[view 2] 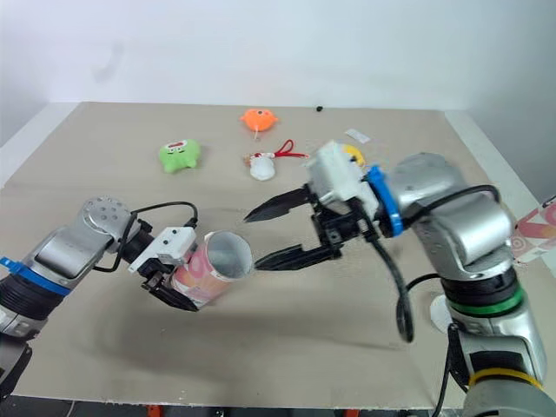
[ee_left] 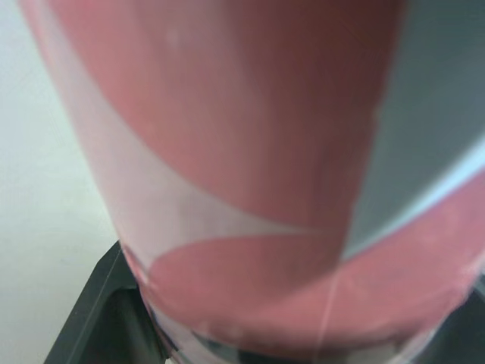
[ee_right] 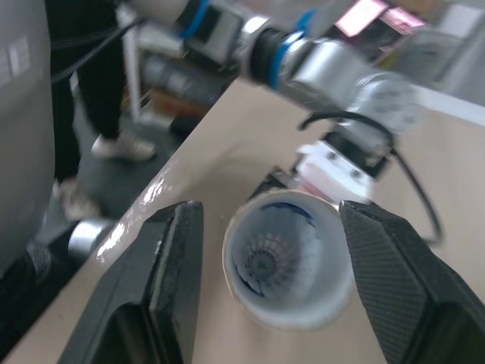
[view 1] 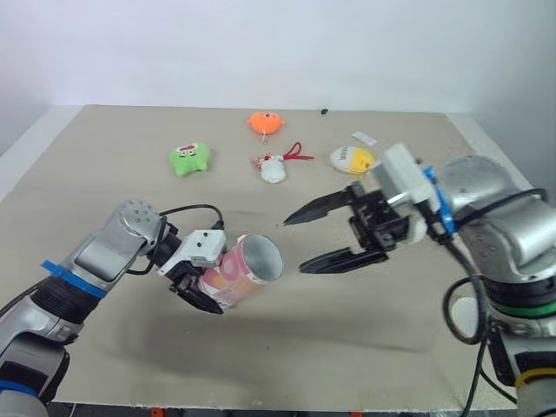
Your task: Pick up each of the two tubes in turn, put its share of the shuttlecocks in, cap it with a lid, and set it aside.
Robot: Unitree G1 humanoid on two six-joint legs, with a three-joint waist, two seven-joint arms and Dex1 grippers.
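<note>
Risk, near grip: my left claw is clenched on the tube low on its body, with the open mouth sticking out unsupported. The wall is smooth, so I judge a nudge from the other claw could turn it in my fingers or push it out.
Risk, mouth: the tube lies tipped almost flat. The shuttlecock seated deep inside could slide back out if I drop the mouth any lower.
Risk, right claw: its tips sit just off the rim, so a crooked approach would catch the edge and dent it.
Left arm pose: forearm reaches in low over the near part of the table, wrist bent so the tube mouth faces my right side and slightly up.
Right arm pose: elbow high, forearm swung across toward the middle. The right claw is spread wide and holds nothing, one finger above the other, pointing at the mouth from just beside it.
Task stage: loading this tube, I judge; no lid on it.
Second tube: at my far right, past the table's edge.
Far side: green toy, white-and-red toy, yellow toy, orange toy, all well apart from my claws.
</note>
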